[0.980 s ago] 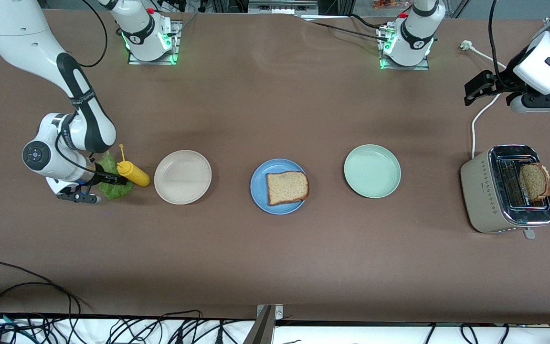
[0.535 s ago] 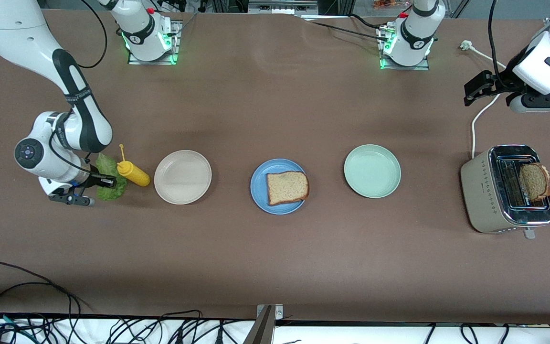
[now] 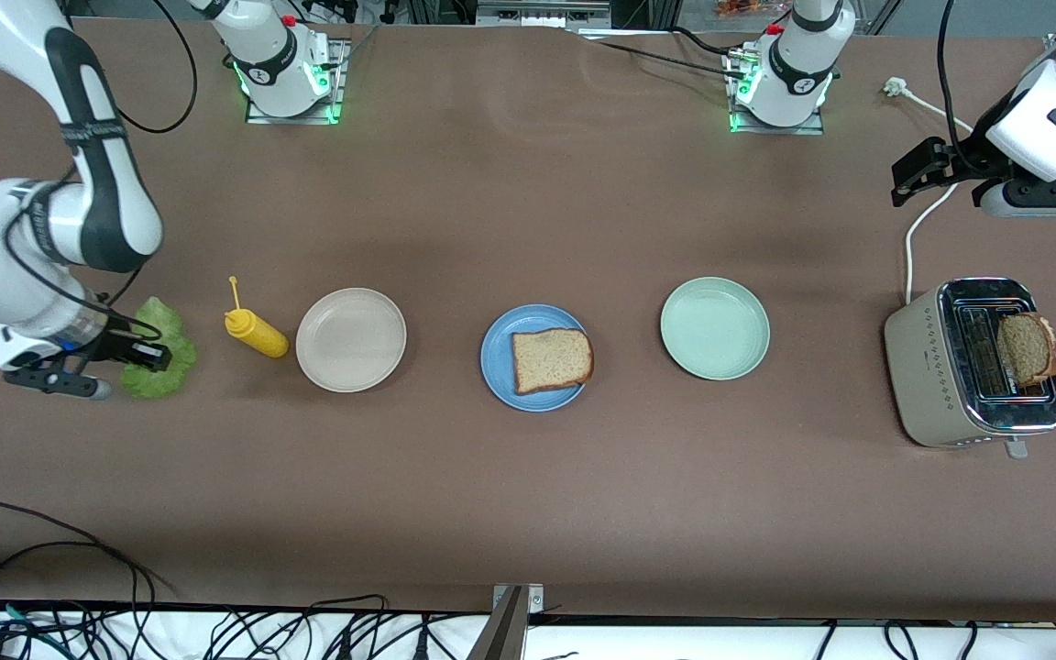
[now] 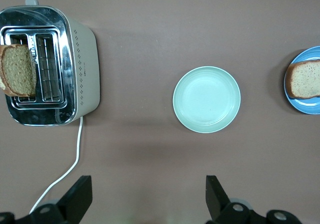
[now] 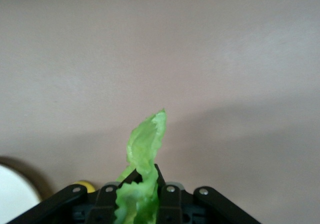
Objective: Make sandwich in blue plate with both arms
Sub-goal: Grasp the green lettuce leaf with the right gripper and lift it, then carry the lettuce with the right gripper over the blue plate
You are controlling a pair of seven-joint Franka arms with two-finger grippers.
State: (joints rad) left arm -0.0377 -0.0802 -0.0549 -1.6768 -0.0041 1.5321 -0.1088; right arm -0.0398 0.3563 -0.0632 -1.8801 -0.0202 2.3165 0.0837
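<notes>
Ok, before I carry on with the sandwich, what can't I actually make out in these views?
- Right gripper, front view: its fingertips are buried in the lettuce leaf, so the contact point is hidden.
- Lettuce leaf, right wrist view: its lower part is cut off by the edge.
- Bread slice in the toaster: its lower part sits inside the slot.
- Blue plate, left wrist view: cut off by the edge.
- Left gripper, left wrist view: only the open fingers show.
</notes>
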